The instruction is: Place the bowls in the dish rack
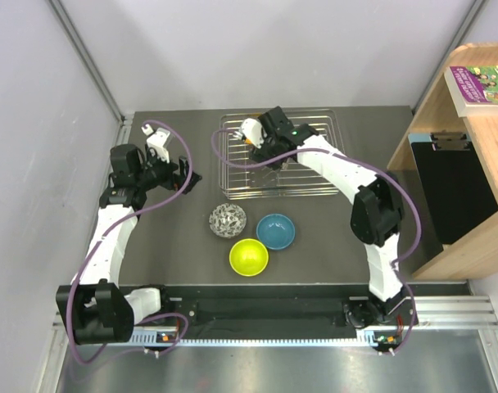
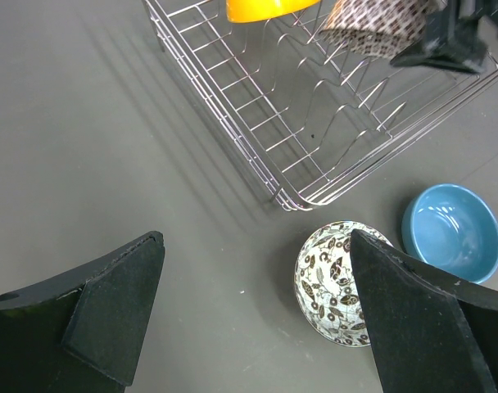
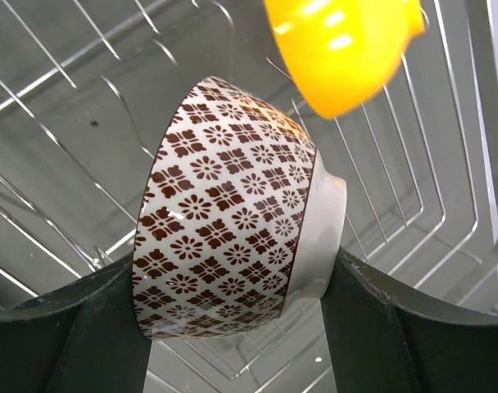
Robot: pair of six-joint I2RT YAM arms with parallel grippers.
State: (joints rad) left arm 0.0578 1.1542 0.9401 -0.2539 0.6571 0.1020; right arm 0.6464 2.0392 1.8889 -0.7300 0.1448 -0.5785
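Mid-load: R pincer (image 3: pixel 233 327) clenched on brown-patterned bowl (image 3: pixel 233 237) over rack (image 1: pixel 314 184) beside orange bowl (image 3: pixel 347 49), nxt lower btwn wires & release; L pincer (image 2: pixel 255 246) released above worktop (image 2: pixel 85 123) nr mosaic bowl (image 2: pixel 331 282), blue bowl (image 2: pixel 450 229), green bowl (image 1: pixel 249 257).

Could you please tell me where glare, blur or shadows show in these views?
Right wrist: the orange bowl is overexposed and soft, while the brown-patterned bowl is sharp. Left wrist: the dish rack casts soft wire shadows on the table; the blue bowl has a mild sheen. Top external: even light, no strong glare.
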